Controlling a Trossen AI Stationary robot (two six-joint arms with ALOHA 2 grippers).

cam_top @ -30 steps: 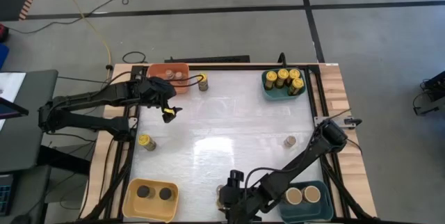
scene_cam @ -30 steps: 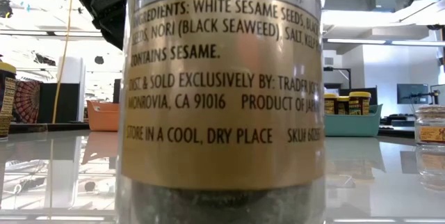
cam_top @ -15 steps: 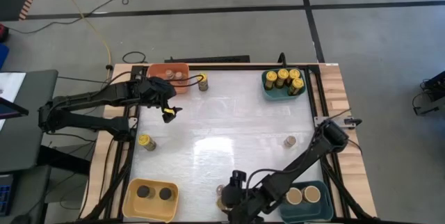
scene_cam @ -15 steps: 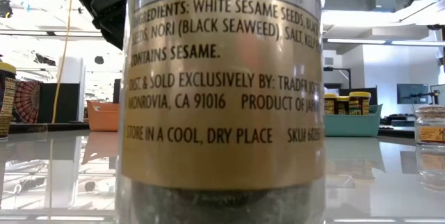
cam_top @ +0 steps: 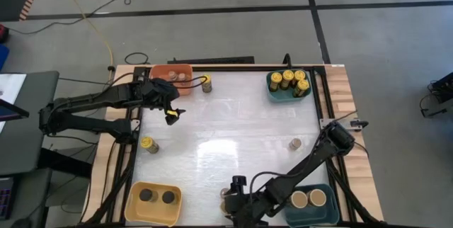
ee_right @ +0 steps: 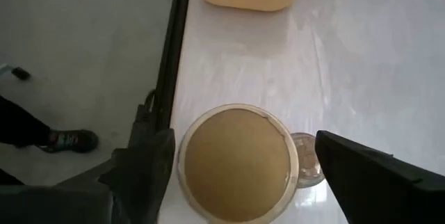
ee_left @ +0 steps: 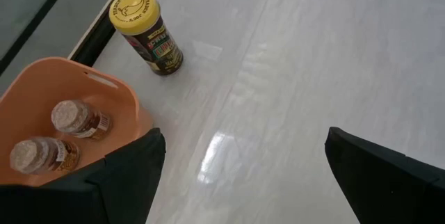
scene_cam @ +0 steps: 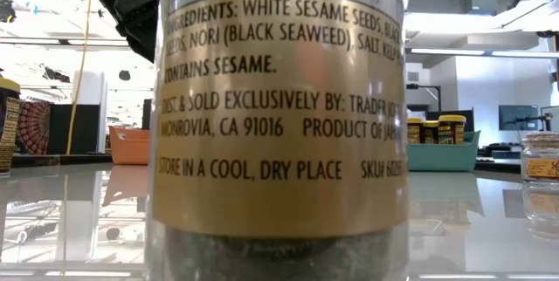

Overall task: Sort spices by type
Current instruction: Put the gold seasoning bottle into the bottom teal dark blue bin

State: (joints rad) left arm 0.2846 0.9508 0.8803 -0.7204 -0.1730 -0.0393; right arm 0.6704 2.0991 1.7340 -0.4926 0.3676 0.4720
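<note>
A wide tan-lidded jar stands at the table's near edge, and its gold label fills the low view. My right gripper hangs open above it. In the right wrist view the two fingers stand on either side of the round tan lid with a gap on each side. My left gripper waits open and empty beside the orange bin, and its wrist view shows a yellow-lidded jar standing on the table.
The orange bin holds two grey-topped jars. The yellow bin holds two black-lidded jars, the near-right teal bin two tan-lidded ones, and the far-right teal bin several yellow-lidded ones. Loose on the table are two yellow-lidded jars and a small grey-topped jar.
My right gripper has swayed slightly toward the table's right and then back left above the tan-lidded jar, staying open. The jar and my left arm have kept still.
</note>
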